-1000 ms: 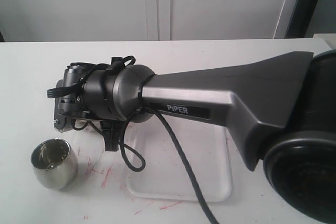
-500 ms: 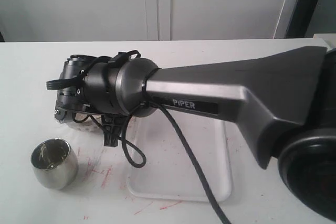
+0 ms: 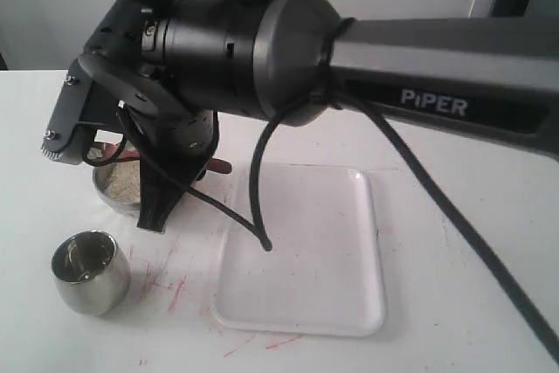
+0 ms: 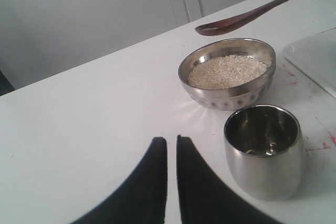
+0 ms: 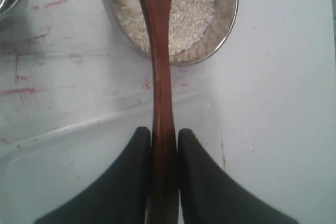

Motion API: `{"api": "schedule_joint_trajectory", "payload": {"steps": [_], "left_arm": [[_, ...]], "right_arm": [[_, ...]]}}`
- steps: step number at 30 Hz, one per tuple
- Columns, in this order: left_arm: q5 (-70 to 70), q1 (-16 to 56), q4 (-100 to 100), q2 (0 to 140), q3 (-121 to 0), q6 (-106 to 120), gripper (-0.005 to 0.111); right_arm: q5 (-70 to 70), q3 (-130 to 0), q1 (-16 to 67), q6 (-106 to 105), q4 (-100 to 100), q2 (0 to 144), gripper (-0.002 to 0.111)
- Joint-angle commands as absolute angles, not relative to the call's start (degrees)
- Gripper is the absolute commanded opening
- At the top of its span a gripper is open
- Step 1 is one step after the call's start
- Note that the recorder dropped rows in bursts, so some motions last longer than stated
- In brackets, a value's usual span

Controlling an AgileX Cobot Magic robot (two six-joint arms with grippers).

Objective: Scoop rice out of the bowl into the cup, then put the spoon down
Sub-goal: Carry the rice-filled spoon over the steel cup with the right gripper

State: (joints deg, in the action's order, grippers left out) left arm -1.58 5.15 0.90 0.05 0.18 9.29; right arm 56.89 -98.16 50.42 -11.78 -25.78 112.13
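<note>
**Q:** Where is the spoon?

**A:** The right gripper [image 5: 164, 132] is clamped on the handle of the dark reddish-brown wooden spoon [image 5: 161, 77], one black finger on each side. The spoon head is in the air above the bowl [image 4: 226, 95], not touching the rice [image 4: 227, 71].

**Q:** And the bowl and cup?

**A:** The ribbed steel bowl holds off-white rice to well below its rim. The small shiny cup [image 4: 264, 148] stands upright just beside it, the two not touching. I cannot tell whether the cup holds any grains. A clear plastic tray [image 3: 306, 242] lies flat on the white table [image 3: 454, 303], to the right of the bowl and the cup in the exterior view.

**Q:** What about the left gripper?

**A:** The left gripper [image 4: 171, 140] has its fingers drawn almost together, with only a thin slit between them and nothing held. It sits near the cup, apart from it.

**Q:** Any writing?

**A:** The right arm [image 3: 454, 50], which fills much of the exterior view, has a black label [image 3: 434, 104] reading "PiPER" in pale letters. Faint red marks [image 3: 175, 290] streak the table by the cup and tray. They are not readable as words.
</note>
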Motion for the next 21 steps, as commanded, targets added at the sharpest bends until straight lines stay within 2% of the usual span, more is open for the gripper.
{"api": "schedule_joint_trajectory", "payload": {"steps": [1, 8, 21], "left_arm": [[-1.24, 5.31, 0.51, 0.0, 0.0, 9.21, 0.014], [-1.24, 5.31, 0.51, 0.0, 0.0, 9.21, 0.014], [-1.24, 5.31, 0.51, 0.0, 0.0, 9.21, 0.014]], "right_arm": [[63.26, -98.66, 53.04, -18.09, -25.35, 109.92, 0.0], [67.01, -98.01, 60.23, -18.46, -29.05, 108.58, 0.0], [68.78, -94.49, 62.48, -18.46, -36.3, 109.08, 0.0]]}}
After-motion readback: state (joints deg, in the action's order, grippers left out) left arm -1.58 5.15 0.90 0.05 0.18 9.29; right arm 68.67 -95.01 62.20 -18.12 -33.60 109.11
